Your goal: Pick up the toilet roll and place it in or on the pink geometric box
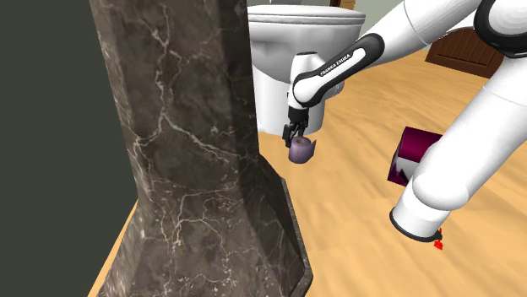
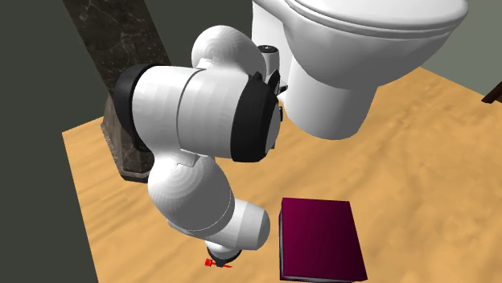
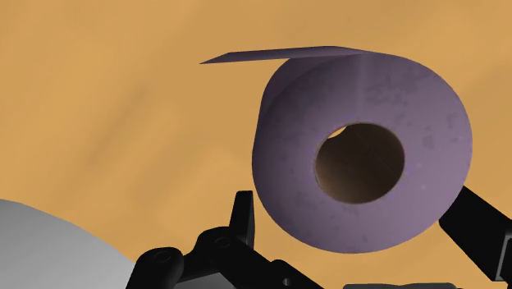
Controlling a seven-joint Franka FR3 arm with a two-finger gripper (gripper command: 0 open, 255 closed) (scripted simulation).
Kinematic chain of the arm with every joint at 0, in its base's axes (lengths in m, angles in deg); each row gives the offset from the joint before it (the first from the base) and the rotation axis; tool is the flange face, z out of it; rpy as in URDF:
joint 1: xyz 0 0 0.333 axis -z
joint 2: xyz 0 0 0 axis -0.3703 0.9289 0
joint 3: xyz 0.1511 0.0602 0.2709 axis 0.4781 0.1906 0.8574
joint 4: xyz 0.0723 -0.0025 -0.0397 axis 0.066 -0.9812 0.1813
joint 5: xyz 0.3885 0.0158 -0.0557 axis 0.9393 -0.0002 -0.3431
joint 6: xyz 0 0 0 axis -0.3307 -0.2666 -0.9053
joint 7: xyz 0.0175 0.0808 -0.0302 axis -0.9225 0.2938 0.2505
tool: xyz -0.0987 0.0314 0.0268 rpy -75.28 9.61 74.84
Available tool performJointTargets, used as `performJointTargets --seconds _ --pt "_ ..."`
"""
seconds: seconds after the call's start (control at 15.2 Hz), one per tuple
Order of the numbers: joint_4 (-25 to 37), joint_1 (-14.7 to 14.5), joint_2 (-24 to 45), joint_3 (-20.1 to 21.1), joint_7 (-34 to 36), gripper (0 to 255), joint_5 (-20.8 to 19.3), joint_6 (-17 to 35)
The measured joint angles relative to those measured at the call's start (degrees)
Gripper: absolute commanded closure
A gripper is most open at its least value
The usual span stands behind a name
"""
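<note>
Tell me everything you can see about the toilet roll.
The toilet roll is dull purple, faintly mottled, with a brown hollow core and one loose sheet sticking out flat from its edge. Its holed end faces the wrist camera. It is low over the tan wood-look floor, beside the base of the white toilet, directly under the claw. Whether it is gripped or touching the floor isn't clear.

Your arm is glossy white, its rounded links parted by black joint bands. "FRANKA EMIKA" lettering runs along the forearm, upper centre of the shoulder view. Your end effector is all black; a small red mark sits by the base link.
</note>
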Motion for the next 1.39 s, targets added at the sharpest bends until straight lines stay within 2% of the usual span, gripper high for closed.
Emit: performJointTargets --seconds 0.13,0.2,0.86,1.39 --pt "-0.01 0.0 0.03 0.0 0.0 0 0.0 0.05" --pt "-0.01 0.0 0.03 0.0 0.0 255 0.0 0.05" --pt "0.0 0.0 0.02 0.0 0.0 255 0.0 0.06" --pt "2.75 -0.02 -3.07 0.08 0.03 255 -0.02 -5.81"
